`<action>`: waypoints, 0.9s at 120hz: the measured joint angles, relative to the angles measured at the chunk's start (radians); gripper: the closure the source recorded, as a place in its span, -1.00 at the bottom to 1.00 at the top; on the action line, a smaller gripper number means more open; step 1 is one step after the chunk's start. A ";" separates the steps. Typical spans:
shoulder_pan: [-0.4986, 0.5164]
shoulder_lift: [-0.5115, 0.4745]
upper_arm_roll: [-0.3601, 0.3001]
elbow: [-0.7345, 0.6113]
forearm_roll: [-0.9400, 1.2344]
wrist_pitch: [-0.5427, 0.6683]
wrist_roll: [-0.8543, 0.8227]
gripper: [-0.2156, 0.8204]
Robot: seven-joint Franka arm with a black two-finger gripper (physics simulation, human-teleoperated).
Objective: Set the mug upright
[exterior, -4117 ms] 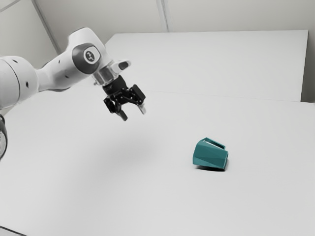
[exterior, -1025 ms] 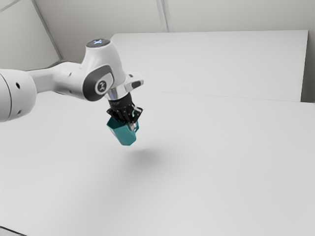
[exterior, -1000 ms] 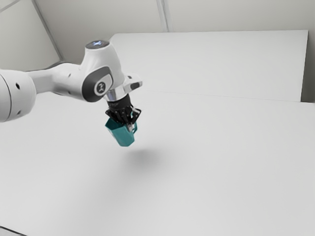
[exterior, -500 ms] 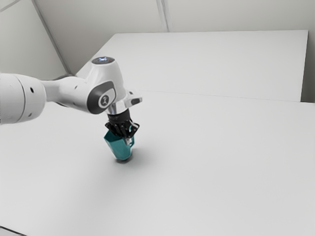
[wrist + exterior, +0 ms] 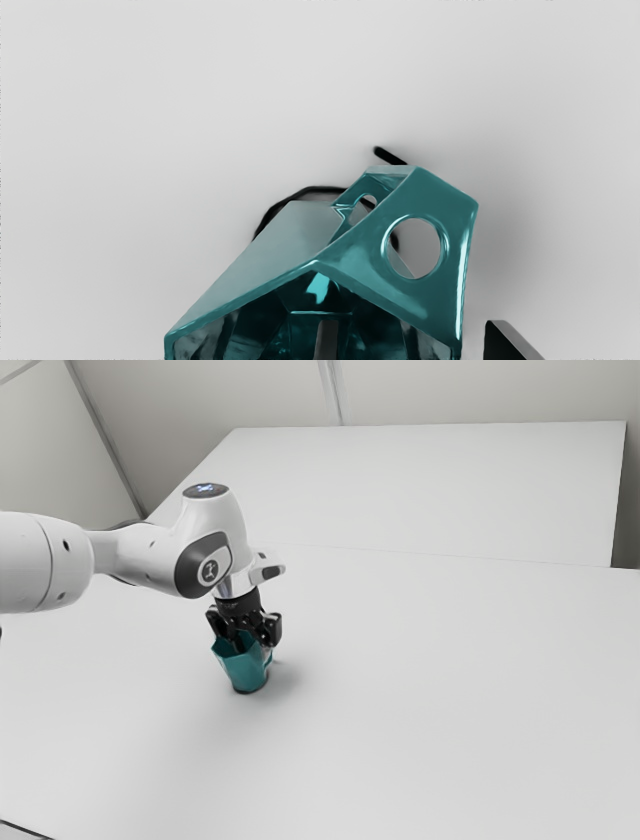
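Note:
The teal mug (image 5: 246, 673) stands on its base on the white table, mouth upward; whether it leans slightly I cannot tell. Right above it is my gripper (image 5: 253, 647), pointing down with its fingers spread apart. In the wrist view the mug (image 5: 435, 205) shows its mouth and its handle with a round hole. There my gripper (image 5: 411, 337) is open across the mug's wall: one finger reaches inside the mouth, and the other stands outside with a gap to the wall. The lower part of the inner finger is hidden in the mug.
The white table (image 5: 440, 690) spreads out around the mug. Behind it stands a large pale panel (image 5: 420, 490), with a wall farther back. A dark edge (image 5: 25, 830) crosses the exterior view's lower left corner.
The mug, earlier lying on its side farther to the exterior view's right, was carried leftward in my grip and lowered to the table. Since the last earlier picture my fingers have opened and released it.

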State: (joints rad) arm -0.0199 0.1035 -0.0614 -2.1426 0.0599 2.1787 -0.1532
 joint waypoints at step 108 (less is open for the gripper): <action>-0.016 -0.141 -0.028 0.274 -0.004 -0.201 0.017 -0.57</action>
State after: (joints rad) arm -0.0361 -0.0376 -0.0892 -1.8691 0.0560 1.9781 -0.1367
